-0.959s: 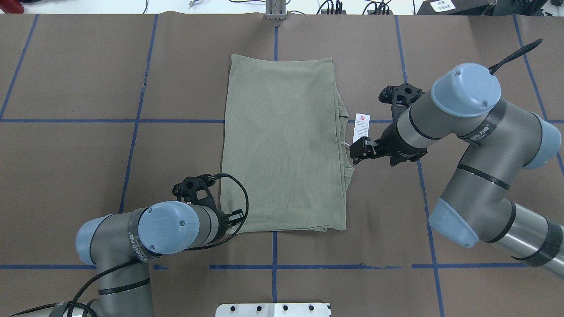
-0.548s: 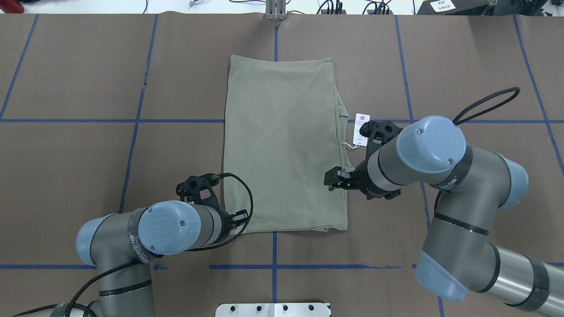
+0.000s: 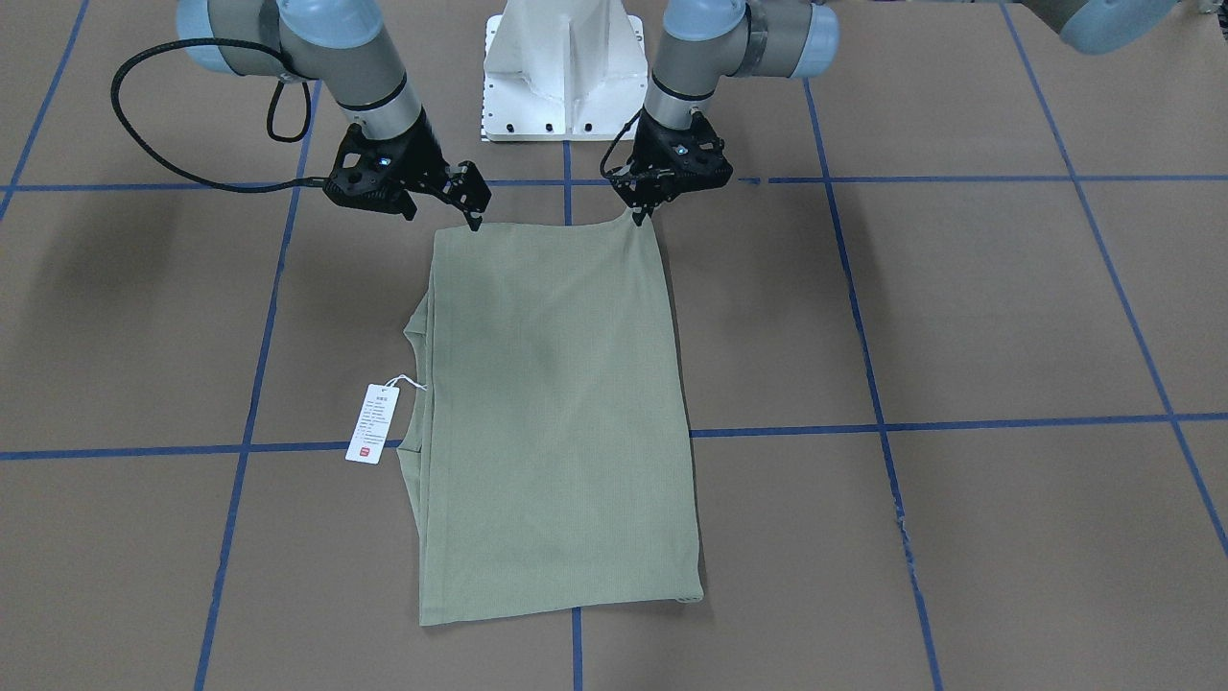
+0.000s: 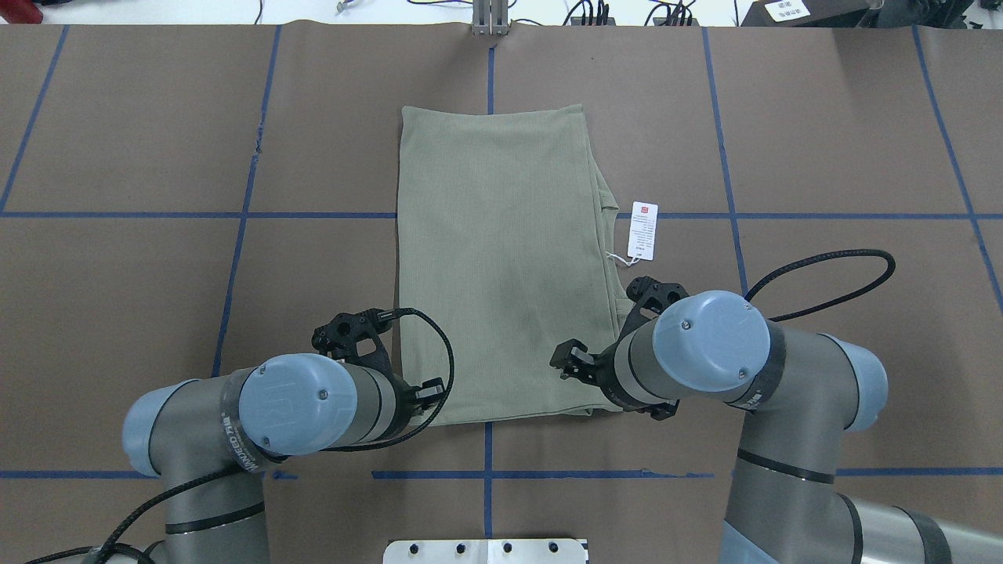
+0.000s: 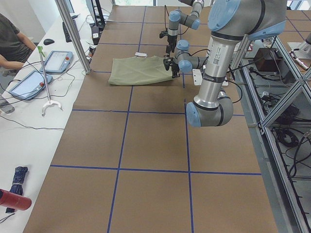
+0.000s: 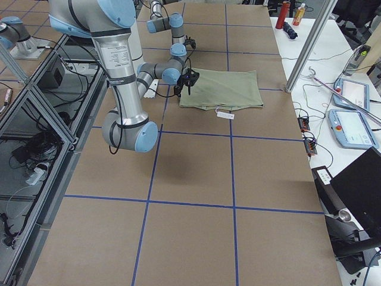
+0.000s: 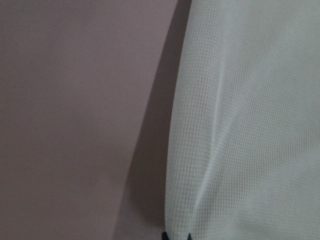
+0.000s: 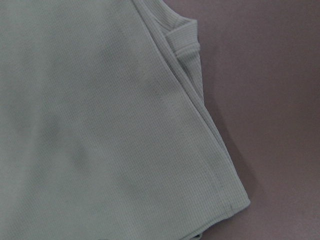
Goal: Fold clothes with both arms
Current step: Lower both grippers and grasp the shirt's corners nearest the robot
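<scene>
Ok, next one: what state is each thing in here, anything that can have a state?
sage-green knit shirt: folded into a long panel, flat on the brown table, one robot-side corner pinched up.
white paper hang tag: lying flat beside the neckline, on its string.
left claw: shut on the shirt's robot-side corner.
right claw: at the other robot-side corner; open.

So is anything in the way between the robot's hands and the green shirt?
No, nothing visible. The left gripper and right gripper sit at the near corners of the shirt. The white hang tag lies off to one side.
</scene>
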Controlling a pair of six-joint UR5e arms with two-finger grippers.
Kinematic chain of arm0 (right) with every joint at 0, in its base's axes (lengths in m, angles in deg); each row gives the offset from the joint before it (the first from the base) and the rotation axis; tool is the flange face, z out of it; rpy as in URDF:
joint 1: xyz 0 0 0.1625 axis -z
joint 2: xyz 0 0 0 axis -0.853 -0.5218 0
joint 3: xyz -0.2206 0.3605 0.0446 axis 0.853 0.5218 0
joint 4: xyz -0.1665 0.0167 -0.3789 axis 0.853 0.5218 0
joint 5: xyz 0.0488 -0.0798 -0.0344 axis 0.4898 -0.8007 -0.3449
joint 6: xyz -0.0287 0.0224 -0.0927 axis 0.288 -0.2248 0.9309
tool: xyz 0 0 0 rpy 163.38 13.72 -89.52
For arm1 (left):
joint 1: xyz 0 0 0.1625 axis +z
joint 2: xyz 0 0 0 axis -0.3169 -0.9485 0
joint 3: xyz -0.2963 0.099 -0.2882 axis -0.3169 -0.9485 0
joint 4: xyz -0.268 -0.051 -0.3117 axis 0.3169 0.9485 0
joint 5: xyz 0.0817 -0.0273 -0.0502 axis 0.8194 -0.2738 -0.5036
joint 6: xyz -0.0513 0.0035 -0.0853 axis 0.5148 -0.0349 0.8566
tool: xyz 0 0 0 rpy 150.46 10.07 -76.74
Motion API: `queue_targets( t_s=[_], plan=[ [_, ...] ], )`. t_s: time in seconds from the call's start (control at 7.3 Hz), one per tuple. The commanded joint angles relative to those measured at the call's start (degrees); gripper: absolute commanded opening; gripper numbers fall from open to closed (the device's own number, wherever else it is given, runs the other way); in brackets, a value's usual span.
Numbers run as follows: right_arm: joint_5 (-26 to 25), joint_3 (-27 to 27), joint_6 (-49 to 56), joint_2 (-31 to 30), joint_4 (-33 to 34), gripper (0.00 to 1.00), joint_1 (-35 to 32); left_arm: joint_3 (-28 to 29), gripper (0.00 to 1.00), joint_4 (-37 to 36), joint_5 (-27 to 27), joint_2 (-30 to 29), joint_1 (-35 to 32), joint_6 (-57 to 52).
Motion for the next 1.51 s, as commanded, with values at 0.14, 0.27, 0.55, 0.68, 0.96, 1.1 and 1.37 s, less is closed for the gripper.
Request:
queue_targets(
  t_s=[0.14,0.27,0.55,0.68,0.96,1.1,1.37],
  plan=[
    [-3.6,3.7,-1.6,0.0,0.1,1.00,2.9,-0.7,0.00,-0.7,-0.3,-0.1,0.1,0.0],
    [-4.0,4.8,-1.6,0.2,0.1,1.00,2.9,-0.7,0.00,-0.7,-0.3,-0.1,0.3,0.0],
    [-4.3,5.6,-1.6,0.4,-0.1,1.00,3.0,-0.6,0.00,-0.7,-0.3,-0.2,0.3,0.0],
    [-4.3,5.7,-1.6,0.6,-0.1,1.00,3.3,-0.7,0.00,-0.7,-0.3,-0.2,0.3,0.0],
    [-4.3,5.7,-1.7,0.6,0.0,1.00,3.6,-0.7,0.00,-0.7,-0.3,-0.2,0.3,0.0],
    [-4.3,5.8,-1.6,0.7,-0.1,1.00,3.6,-0.7,0.00,-0.7,-0.3,-0.2,0.3,-0.1],
    [-4.2,5.6,-1.7,0.9,-0.1,0.65,3.6,-0.7,0.00,-0.7,-0.3,-0.2,0.3,-0.1]
  ],
)
